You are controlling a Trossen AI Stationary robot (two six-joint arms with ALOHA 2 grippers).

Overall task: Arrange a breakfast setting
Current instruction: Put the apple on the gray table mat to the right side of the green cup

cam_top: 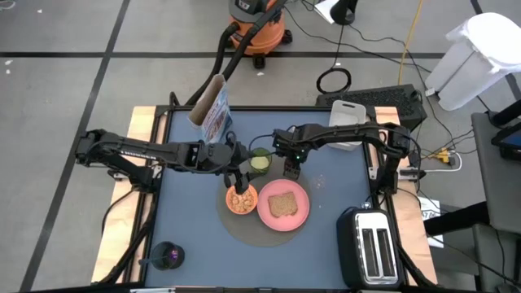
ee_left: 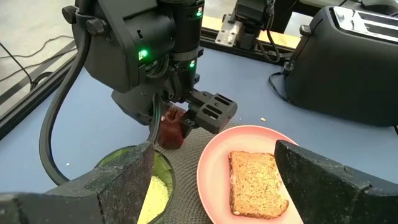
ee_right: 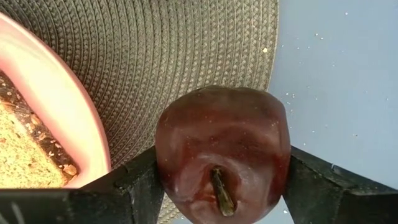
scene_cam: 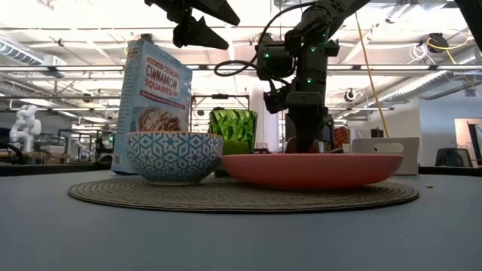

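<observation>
A round pink plate [cam_top: 283,205] carries a brown toast slice [cam_top: 282,204] on a woven round mat [cam_top: 241,231]. Left of the plate stands a small bowl [cam_top: 241,199], orange inside, with cereal in it. A green cup [cam_top: 259,162] stands at the mat's far side, and the blue cereal package [cam_top: 213,110] is upright beyond it. My right gripper [cam_top: 291,170] is opening around a dark-red fruit [ee_right: 221,143] at the mat's far edge, beside the plate. My left gripper [cam_top: 237,177] is open and empty above the bowl. I cannot make out the spoon. My right gripper has the dark-red fruit between its two fingers [ee_right: 140,183]. The fingers point down from above, and the stem end faces up. The fruit is upright and low over the mat's far edge [ee_left: 171,130]. Whether it rests there I cannot tell.
A black toaster [cam_top: 370,248] stands at the table's near right corner. A white container [cam_top: 346,115] sits at the far right. A dark round thing with a purple part [cam_top: 168,257] stands near the left front edge. Bare blue table lies left and right of the mat.
</observation>
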